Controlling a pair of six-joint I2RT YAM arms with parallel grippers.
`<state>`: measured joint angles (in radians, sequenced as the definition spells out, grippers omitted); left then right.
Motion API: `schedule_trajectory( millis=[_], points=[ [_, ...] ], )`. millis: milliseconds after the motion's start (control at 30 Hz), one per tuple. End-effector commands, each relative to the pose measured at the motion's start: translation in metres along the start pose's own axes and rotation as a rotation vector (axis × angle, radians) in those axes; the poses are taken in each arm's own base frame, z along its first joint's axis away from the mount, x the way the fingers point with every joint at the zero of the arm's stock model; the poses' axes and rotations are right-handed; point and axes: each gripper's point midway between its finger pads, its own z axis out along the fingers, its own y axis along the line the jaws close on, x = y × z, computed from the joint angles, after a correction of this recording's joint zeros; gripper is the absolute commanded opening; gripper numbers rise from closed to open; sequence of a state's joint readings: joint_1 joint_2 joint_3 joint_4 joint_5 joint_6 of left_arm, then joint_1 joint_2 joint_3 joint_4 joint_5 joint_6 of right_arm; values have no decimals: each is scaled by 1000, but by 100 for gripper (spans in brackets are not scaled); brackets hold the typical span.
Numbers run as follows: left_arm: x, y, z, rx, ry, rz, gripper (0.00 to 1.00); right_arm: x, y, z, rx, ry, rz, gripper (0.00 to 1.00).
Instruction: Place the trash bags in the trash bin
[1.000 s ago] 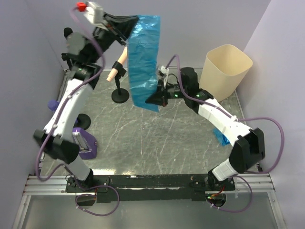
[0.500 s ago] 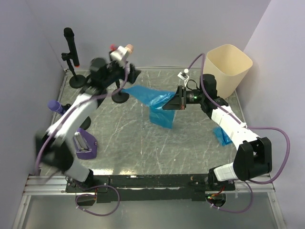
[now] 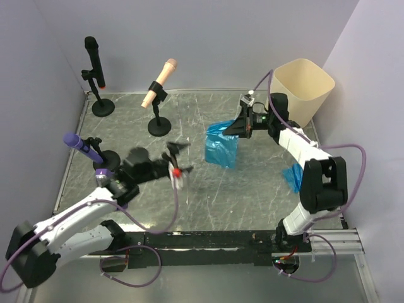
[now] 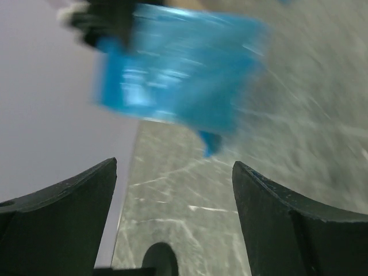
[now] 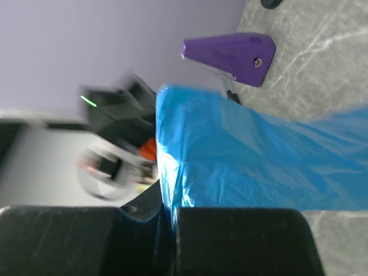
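A blue trash bag point(image 3: 221, 149) hangs bunched over the middle of the table, its top edge pinched in my shut right gripper point(image 3: 238, 128). The right wrist view shows the same blue film point(image 5: 259, 167) clamped between the shut right gripper point(image 5: 169, 224). The cream trash bin point(image 3: 302, 88) stands upright at the back right, just beyond the right arm. My left gripper point(image 3: 178, 161) is well above the middle of the table, blurred, open and holding nothing. Its wrist view looks past the open left gripper point(image 4: 172, 190) at the bag point(image 4: 178, 75). A second blue bag point(image 3: 293, 178) lies by the right edge.
Three microphones stand on the left half: a black one point(image 3: 93, 66) at the back left, a beige one point(image 3: 159, 85) beside it, a purple one point(image 3: 82, 145) near the left arm. A purple wedge point(image 5: 230, 54) shows in the right wrist view.
My left gripper has opened and let go of the bag, then swung down from high at the back to above the middle of the table. The right gripper has carried the bag right, towards the bin.
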<state>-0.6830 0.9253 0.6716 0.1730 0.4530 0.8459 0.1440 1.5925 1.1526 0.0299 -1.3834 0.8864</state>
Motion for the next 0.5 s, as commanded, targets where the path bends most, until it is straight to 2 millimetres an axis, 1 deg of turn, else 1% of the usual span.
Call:
schedule_trajectory(
  millis=[0,67,133,200,300,400,467],
  points=[
    [-21,10,16,-91,-88,452,86,-23,23,-17,-42,-1,181,0],
    [-29,13,24,-154,-119,496,87,-24,24,-18,-33,-9,224,0],
    [-30,10,31,-177,-148,529,88,-21,26,-19,-28,-10,246,0],
    [-28,3,39,-151,-166,534,88,-18,27,-20,-23,-19,247,0],
    [-29,-2,48,-125,-194,539,87,-9,29,-20,-20,-15,278,0],
    [-32,-14,53,-96,-256,564,87,-6,27,-23,-20,-25,295,0],
    [-31,-19,56,-81,-271,559,86,-6,28,-23,-17,-31,314,0]
  ],
)
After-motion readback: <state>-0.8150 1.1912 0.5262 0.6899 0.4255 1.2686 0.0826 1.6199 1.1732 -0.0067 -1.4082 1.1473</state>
